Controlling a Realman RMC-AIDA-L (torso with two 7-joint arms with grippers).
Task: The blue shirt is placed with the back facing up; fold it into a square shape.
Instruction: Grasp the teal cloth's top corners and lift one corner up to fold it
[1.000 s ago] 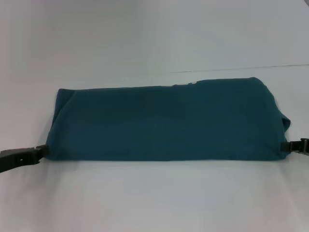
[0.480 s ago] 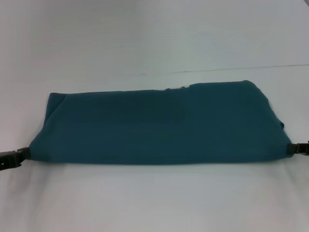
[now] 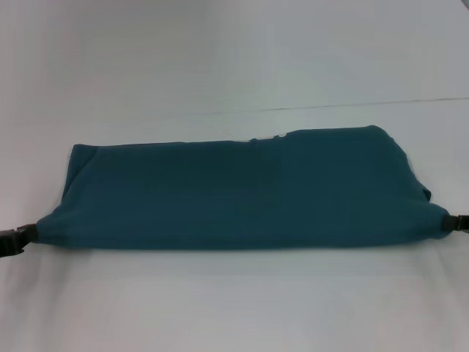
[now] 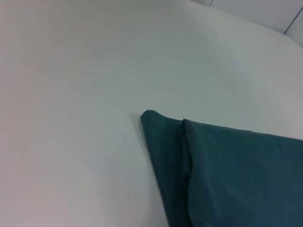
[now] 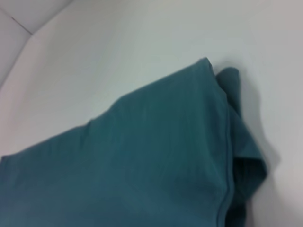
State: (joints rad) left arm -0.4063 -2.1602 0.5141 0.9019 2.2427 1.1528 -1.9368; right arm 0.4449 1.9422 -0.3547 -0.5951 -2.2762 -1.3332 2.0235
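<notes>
The blue shirt (image 3: pixel 234 191) lies folded into a long flat band across the white table, plain side up. Its two near corners are drawn out into points. My left gripper (image 3: pixel 28 235) is shut on the near left corner at the frame's left edge. At the right edge, my right gripper (image 3: pixel 451 222) is shut on the near right corner. The left wrist view shows a layered far corner of the shirt (image 4: pixel 236 175) lying flat. In the right wrist view the shirt (image 5: pixel 142 161) has a bunched fold along one end. Neither wrist view shows fingers.
The white table (image 3: pixel 234 308) spreads on all sides of the shirt. A thin seam (image 3: pixel 352 105) runs across it behind the shirt.
Both grippers have moved outward toward the frame edges. The shirt's near edge is stretched wider and its near corners are pulled into points.
</notes>
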